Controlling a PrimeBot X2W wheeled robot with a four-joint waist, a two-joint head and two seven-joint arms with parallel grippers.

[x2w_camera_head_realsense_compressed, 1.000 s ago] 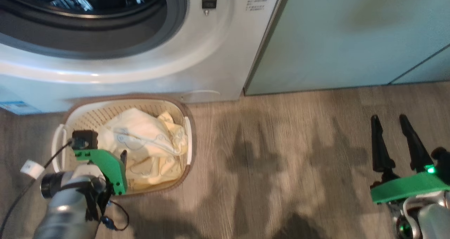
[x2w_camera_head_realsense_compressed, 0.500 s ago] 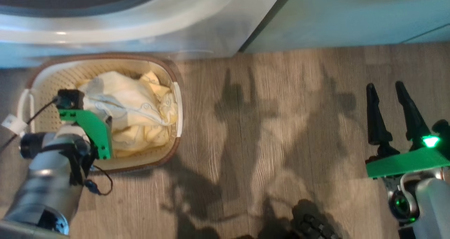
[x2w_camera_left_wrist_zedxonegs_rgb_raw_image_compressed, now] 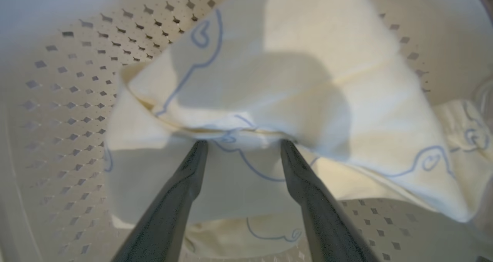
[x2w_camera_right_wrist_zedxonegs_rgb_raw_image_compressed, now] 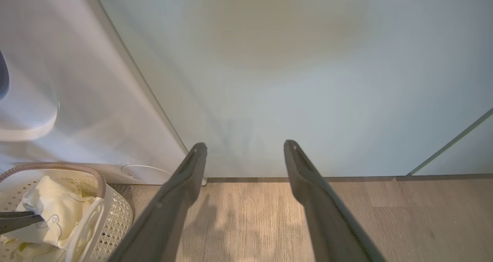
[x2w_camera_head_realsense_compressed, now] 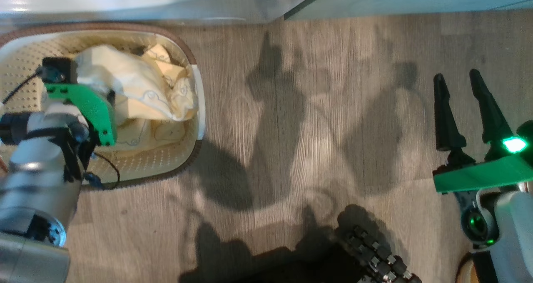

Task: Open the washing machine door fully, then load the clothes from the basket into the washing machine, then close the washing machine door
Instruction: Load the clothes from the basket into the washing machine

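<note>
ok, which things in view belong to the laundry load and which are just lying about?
Job:
- pale yellow soft clothes with blue outline prints
- cream perforated plastic basket with brown rim, holding them
- white washing machine front
- left gripper, open, tips at the clothes

Just there:
- pale green flat cabinet panel
- grey wood-grain floor
- right gripper, open, over floor

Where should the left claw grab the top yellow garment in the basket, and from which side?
Probably the raised fold on the top garment, from above: it stands proud of the rest, and the open left claw brackets it.
</note>
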